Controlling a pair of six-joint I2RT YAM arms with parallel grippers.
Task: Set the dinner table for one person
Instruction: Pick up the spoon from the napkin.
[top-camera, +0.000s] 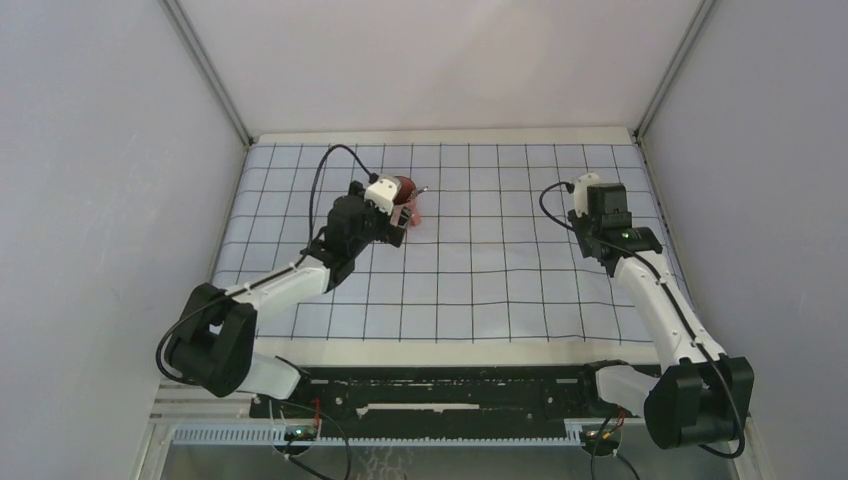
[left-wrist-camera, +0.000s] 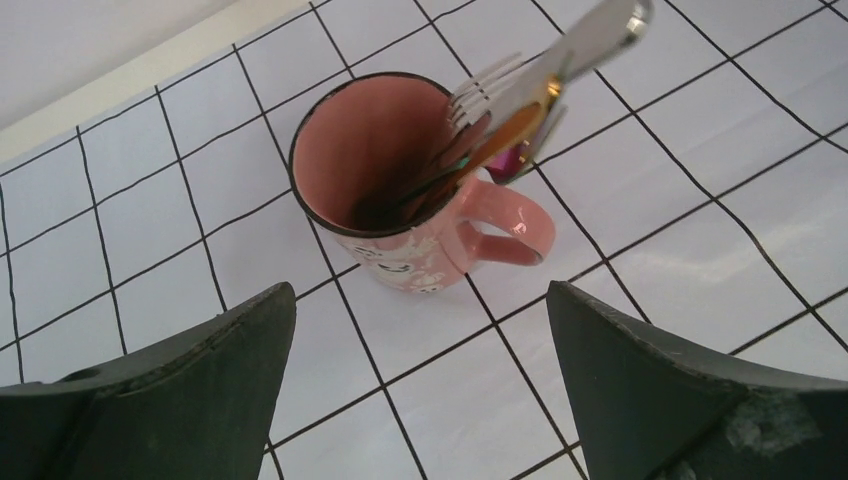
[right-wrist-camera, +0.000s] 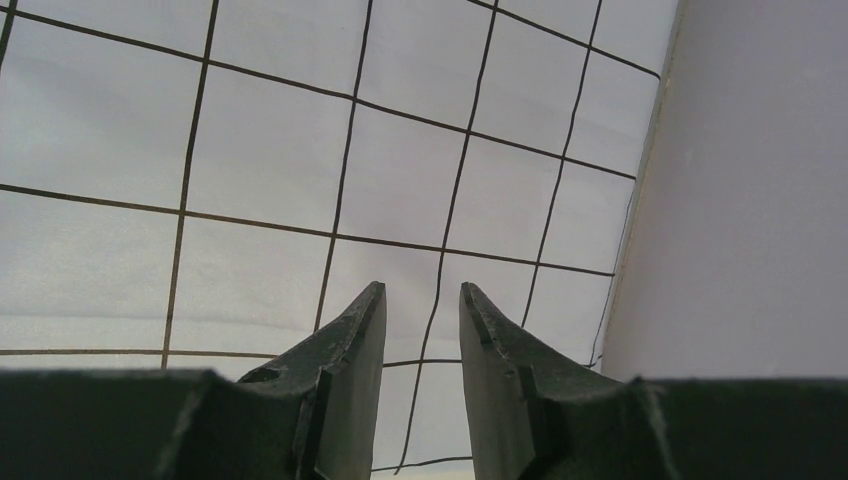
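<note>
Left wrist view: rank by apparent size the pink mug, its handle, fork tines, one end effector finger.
1. pink mug and left end effector finger: alike, finger nearer the camera, so unranked
2. mug handle
3. fork tines, narrowly

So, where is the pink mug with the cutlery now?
The pink mug stands on the gridded cloth, left of centre in the top view, just beyond the open left gripper.

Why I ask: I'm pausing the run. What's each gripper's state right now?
Left gripper: wide open, empty, close to the pink mug.
Right gripper: partly open, holding nothing, over the gridded cloth.
</note>
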